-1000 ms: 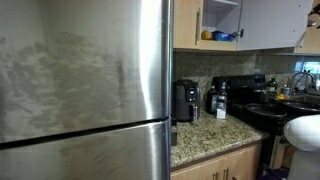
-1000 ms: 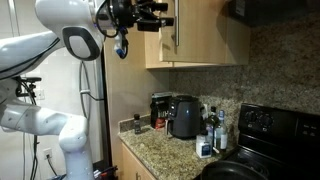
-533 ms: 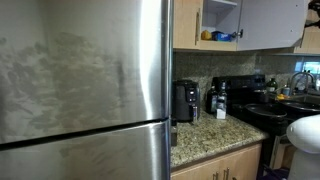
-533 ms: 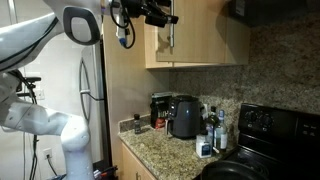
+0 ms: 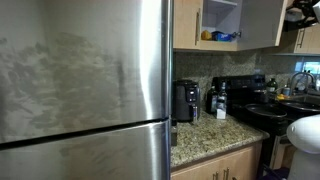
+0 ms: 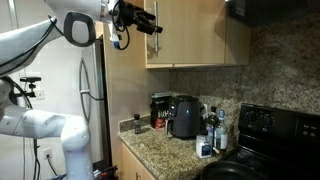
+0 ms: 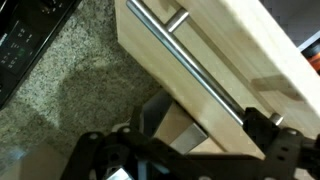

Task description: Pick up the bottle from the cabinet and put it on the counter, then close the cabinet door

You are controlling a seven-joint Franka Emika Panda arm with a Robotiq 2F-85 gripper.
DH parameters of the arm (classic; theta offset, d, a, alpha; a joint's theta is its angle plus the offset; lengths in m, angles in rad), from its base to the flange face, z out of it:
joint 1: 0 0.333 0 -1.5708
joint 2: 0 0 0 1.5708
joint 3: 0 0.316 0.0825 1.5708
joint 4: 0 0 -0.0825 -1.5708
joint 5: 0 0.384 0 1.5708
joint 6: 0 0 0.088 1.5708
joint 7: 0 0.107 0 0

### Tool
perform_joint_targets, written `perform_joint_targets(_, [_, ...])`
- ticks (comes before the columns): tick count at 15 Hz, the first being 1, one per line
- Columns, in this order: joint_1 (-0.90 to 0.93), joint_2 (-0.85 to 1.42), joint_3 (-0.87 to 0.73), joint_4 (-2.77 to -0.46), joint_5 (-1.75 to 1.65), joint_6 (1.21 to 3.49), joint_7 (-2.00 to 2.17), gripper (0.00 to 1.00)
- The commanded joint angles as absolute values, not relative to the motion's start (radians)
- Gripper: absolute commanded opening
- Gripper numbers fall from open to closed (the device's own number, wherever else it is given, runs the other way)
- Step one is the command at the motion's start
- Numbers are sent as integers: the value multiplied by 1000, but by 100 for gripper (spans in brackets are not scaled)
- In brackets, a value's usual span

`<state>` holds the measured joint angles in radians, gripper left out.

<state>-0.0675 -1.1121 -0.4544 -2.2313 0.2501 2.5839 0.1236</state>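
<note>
The light-brown cabinet door (image 7: pixel 215 45) with its metal bar handle (image 7: pixel 190 70) fills the wrist view, and the handle is at the fingers of my open gripper (image 7: pixel 185 150). In both exterior views the gripper (image 6: pixel 150 22) (image 5: pixel 298 13) is high up at the door's (image 5: pixel 262 22) outer edge. The cabinet (image 5: pixel 222 20) stands part open and shows its white shelf. A small whitish bottle (image 6: pixel 205 148) stands on the speckled counter (image 6: pixel 160 150) (image 5: pixel 200 135), far below the gripper.
A yellow item (image 5: pixel 206 35) and a flat blue item (image 5: pixel 226 36) lie on the cabinet shelf. A black air fryer (image 5: pixel 185 100) and other bottles stand on the counter. The black stove (image 5: pixel 265 110) is beside it, and the steel fridge (image 5: pixel 80 90) fills the foreground.
The gripper has swept sideways along with the cabinet door, and the door has swung to a narrower angle. The gripper has stayed open.
</note>
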Motion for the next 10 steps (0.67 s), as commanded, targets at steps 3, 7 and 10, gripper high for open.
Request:
perform_joint_targets(3, [-65, -1110, -406, -2300, 270, 2567, 89, 100])
perform_joint_targets(7, [-54, -1016, -400, -2275, 267, 2547, 103, 100])
perform_joint_targets(10, [-46, -901, -317, -2261, 239, 2513, 107, 100])
